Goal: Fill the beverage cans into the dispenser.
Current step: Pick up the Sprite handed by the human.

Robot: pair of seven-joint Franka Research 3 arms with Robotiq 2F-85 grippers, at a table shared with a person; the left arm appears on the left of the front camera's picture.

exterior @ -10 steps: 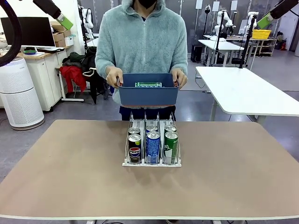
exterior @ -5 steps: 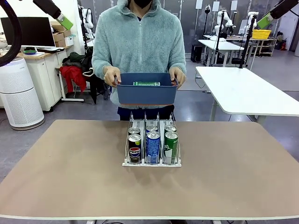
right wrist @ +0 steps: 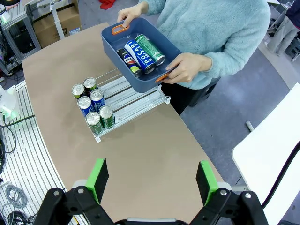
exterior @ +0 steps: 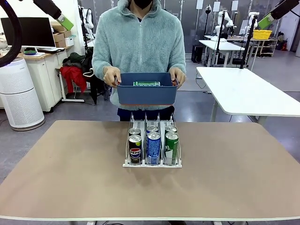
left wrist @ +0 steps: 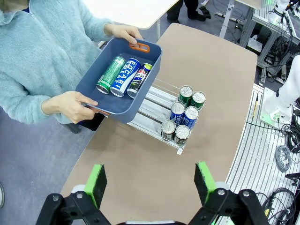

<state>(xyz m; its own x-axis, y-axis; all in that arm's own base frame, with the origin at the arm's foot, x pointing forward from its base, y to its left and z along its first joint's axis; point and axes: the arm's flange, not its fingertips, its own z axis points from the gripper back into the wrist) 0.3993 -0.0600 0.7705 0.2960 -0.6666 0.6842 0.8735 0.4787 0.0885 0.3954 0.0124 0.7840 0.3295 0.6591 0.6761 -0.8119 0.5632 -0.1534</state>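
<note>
The dispenser (exterior: 152,164) stands at the middle of the brown table, with several upright beverage cans at its near end: a Pepsi one (exterior: 135,150), a blue-and-white one (exterior: 153,148) and a green one (exterior: 171,147) in front. Its far lanes (left wrist: 154,99) (right wrist: 125,93) lie bare. Behind it a person holds a dark blue bin (exterior: 147,95) in both hands above the table edge. Three cans lie in the bin: green (left wrist: 110,75), blue-and-white (left wrist: 124,78) and dark (left wrist: 138,80). My left gripper (left wrist: 150,183) and right gripper (right wrist: 152,180) hang open high over the table, holding nothing.
Wide bare tabletop (exterior: 70,178) lies on both sides of the dispenser. A white table (exterior: 248,89) stands at the back right. A white air purifier (exterior: 18,93) and a desk stand at the back left. Green pads (exterior: 65,22) (exterior: 265,21) show in the upper corners.
The person has moved a little left, and the blue bin has shifted slightly left and up. Both arms have stayed still.
</note>
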